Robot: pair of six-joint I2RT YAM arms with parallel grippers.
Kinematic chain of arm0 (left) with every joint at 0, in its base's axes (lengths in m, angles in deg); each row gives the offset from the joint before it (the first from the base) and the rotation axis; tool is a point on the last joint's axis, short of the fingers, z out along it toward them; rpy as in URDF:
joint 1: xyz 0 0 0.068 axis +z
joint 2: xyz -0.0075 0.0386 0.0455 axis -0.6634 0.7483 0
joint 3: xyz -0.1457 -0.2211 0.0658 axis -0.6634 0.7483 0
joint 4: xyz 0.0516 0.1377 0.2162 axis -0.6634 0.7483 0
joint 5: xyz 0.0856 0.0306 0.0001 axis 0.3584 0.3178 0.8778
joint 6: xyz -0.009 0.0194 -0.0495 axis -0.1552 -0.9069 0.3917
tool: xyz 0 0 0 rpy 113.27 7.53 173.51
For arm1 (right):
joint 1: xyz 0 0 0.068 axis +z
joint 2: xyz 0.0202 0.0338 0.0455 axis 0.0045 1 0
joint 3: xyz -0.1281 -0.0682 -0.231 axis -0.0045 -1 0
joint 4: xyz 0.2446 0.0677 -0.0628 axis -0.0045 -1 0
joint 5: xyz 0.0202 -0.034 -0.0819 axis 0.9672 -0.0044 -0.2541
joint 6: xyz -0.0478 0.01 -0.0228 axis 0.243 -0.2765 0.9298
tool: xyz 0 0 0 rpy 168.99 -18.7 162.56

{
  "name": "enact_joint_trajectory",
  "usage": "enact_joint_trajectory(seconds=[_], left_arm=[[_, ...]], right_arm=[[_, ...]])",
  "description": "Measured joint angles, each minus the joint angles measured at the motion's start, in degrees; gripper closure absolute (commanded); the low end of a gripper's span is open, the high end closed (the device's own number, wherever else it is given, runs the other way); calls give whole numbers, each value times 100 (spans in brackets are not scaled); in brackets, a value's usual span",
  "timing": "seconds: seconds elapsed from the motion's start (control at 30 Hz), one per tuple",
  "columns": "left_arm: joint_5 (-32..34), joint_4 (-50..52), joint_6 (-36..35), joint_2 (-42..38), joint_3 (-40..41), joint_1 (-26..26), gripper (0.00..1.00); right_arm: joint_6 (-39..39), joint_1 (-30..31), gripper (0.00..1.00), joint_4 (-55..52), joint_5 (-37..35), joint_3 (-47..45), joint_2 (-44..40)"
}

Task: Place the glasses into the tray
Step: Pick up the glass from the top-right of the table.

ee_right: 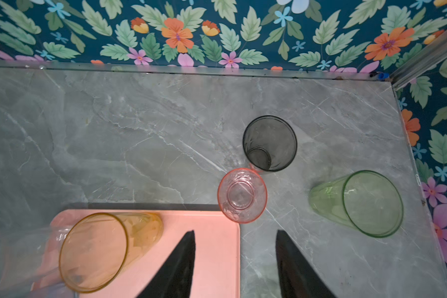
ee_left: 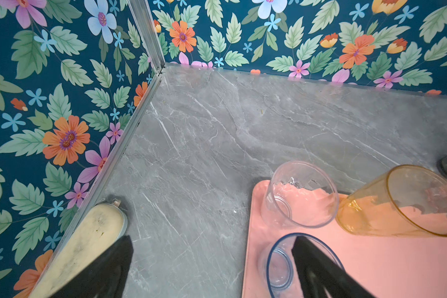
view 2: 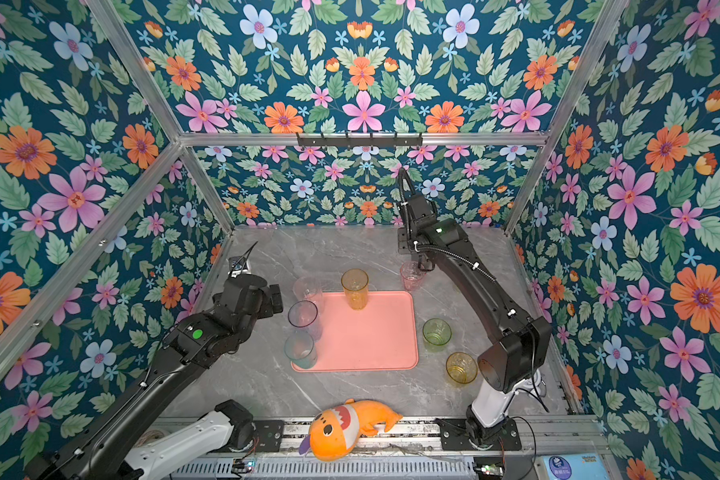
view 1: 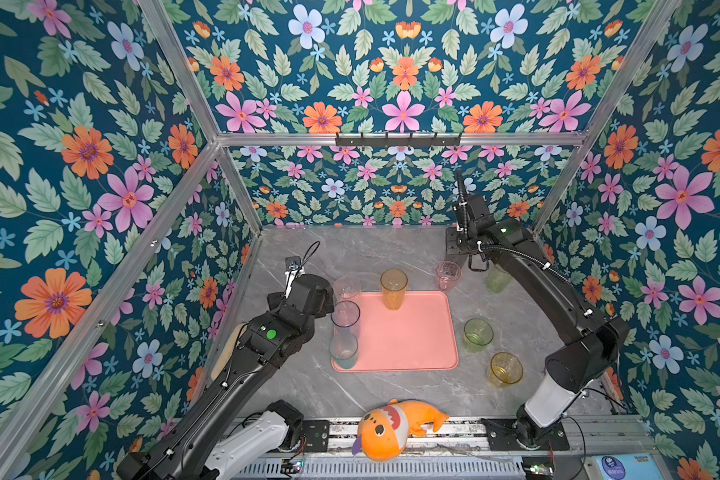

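Right wrist view: pointing right gripper at upright pink glass just ahead, jaws part-open, empty; left gripper gaping, empty, farther off.

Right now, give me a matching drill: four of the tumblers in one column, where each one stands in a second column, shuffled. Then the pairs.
Column one
1. amber tumbler
2. pink tumbler
3. teal tumbler
4. yellow tumbler

Column two
a. on the table, just past the far right corner of the tray
b. on the tray, in its near left corner
c. on the table, right of the tray's near right corner
d. on the tray, at its far edge

Pairs: 1-d, 2-a, 3-b, 4-c
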Motion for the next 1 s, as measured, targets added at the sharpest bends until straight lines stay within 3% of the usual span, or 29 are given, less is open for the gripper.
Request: enact_joint_trajectory(seconds=[0.27,0.5,0.63,1.0], left_arm=[[-286,-111,-201,39,105,260,1],[-1134,-372,-623,61,103,1384,1],[-1519,-474,-822,125,44,1770,1],[-2310,-949,-1071,232,146,2061,1]], right_arm=[[-63,-706,48,129,415,-229,-13],[-85,-1211,48,219,837,-341,175],[-87,-1440,48,254,1119,-313,369],[-103,-1692,49,595,1344,-238,1036]])
